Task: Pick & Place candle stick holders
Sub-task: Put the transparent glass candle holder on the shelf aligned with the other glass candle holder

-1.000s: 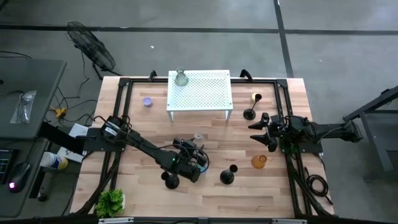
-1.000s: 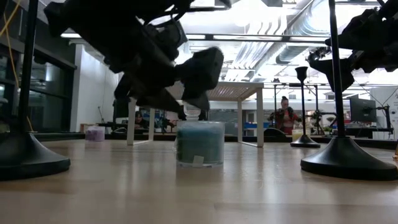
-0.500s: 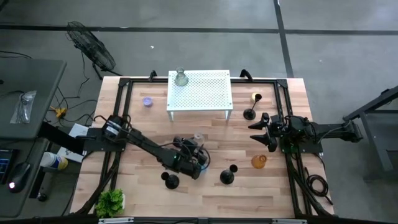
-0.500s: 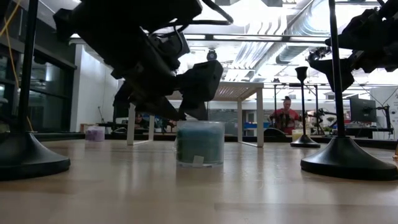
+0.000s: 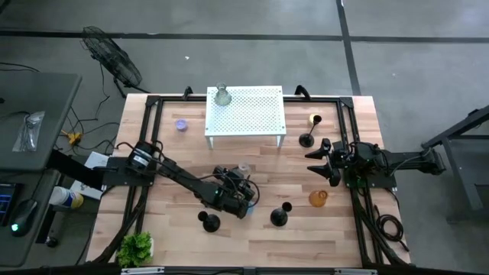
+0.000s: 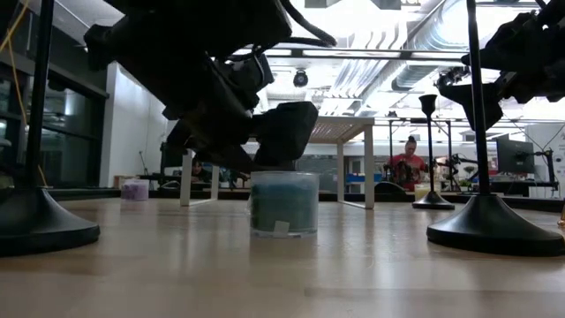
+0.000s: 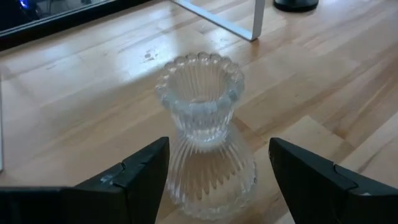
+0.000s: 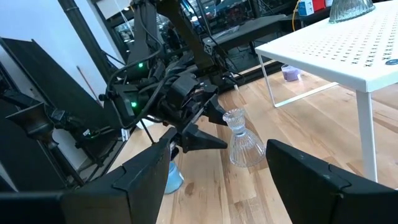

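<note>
The left gripper (image 7: 214, 171) hung low over the middle of the surface (image 5: 321, 229), its jaws spread wide to either side of a clear ribbed glass holder (image 7: 205, 137) and touching nothing, evidently lined up for a grasp. The right gripper (image 5: 315, 162) waited near the right edge, jaws open and empty.

Only the left wrist view showed the gaps beside the glass. The low view instead showed a blue glass cup (image 6: 283, 204) (partly hidden under the arm from above) in front.

The 2 arms are dark, nearly black, built of jointed segments. The left arm (image 5: 164, 174) carries looping black cables and small green indicator lights. Each gripper has wedge-shaped dark fingers (image 7: 134, 177).
</note>
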### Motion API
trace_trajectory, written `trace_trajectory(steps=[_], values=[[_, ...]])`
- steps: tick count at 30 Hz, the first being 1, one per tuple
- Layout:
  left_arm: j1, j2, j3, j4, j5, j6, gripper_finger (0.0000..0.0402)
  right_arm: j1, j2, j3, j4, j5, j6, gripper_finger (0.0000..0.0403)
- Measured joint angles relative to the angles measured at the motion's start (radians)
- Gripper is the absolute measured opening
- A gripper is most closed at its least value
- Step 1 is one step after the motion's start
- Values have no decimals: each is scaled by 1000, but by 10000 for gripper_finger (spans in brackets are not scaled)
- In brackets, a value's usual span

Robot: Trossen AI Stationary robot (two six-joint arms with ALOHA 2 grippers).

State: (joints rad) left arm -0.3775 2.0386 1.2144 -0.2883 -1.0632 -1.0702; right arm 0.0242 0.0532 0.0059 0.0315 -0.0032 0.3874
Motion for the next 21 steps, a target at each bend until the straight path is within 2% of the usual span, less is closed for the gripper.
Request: trace_trajectory(steps=[5,10,21], values=[[5,8,0,10,-8,0,269,0,0,0,0,0,0,260],[5,8,0,7,-72,4,269,0,0,0,0,0,0,260],[42,8,0,9,-74,-11,269,0,0,0,0,0,0,260]])
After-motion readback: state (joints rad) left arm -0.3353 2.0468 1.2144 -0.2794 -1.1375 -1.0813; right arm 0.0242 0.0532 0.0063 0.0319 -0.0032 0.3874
